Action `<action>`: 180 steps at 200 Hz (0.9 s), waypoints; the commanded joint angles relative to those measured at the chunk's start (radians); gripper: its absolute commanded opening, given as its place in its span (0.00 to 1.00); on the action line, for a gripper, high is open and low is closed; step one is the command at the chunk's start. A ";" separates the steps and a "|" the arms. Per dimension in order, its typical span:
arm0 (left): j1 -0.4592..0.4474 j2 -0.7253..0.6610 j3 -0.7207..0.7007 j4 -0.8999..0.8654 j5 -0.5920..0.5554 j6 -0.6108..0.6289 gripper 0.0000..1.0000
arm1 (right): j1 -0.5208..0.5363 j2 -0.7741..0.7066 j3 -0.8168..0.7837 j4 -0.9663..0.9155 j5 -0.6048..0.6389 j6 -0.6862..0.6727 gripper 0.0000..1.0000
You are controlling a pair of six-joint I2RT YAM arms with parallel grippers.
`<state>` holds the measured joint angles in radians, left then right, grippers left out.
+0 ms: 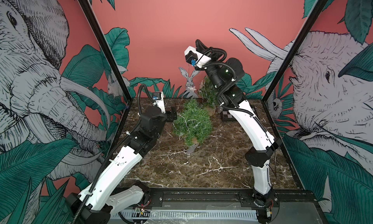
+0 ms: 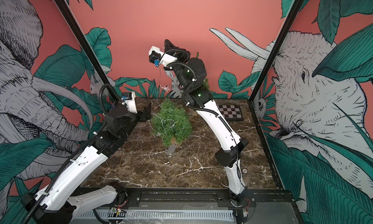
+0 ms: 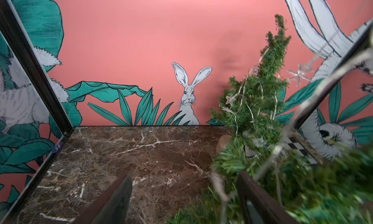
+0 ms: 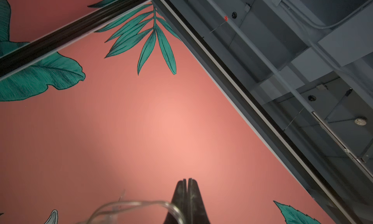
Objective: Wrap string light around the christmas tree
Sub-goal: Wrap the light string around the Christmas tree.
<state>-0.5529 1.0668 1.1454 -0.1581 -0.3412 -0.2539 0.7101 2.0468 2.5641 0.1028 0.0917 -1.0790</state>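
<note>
We see the right end effector high above the tree, jaws pressed together with the clear wire of the string light running into them, so we judge it pinched there. From that grip the wire drops toward the tree, with a star hanging on it partway down. Some loops already lie among the tree's needles. The left end effector sits just beside the tree, jaws wide apart and holding nothing (the wrist view shows needles brushing one finger).

Several things could go wrong. The back tree stands just behind the tree and also carries wire and stars, so a swing round the far side could snag there. A pull on a caught wire could tip the tree, and we cannot tell how firmly it stands on the counter. The wire looks thin and slick, so it could slip out of the pinch. The open left finger could also hook a loop and drag it off.
</note>
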 commanded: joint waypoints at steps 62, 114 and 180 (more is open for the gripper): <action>0.124 0.139 0.119 0.044 0.246 -0.137 0.84 | -0.109 -0.008 -0.021 -0.175 0.085 0.108 0.00; 0.131 0.071 0.149 -0.027 0.312 -0.137 0.86 | -0.163 0.008 0.011 -0.499 0.106 0.222 0.00; 0.132 -0.099 0.103 -0.173 0.450 -0.159 0.80 | -0.172 -0.203 -0.306 -0.582 0.178 0.282 0.00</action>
<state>-0.4282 1.0134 1.2633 -0.2600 -0.0032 -0.3912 0.5358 1.9591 2.2936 -0.4286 0.2207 -0.8387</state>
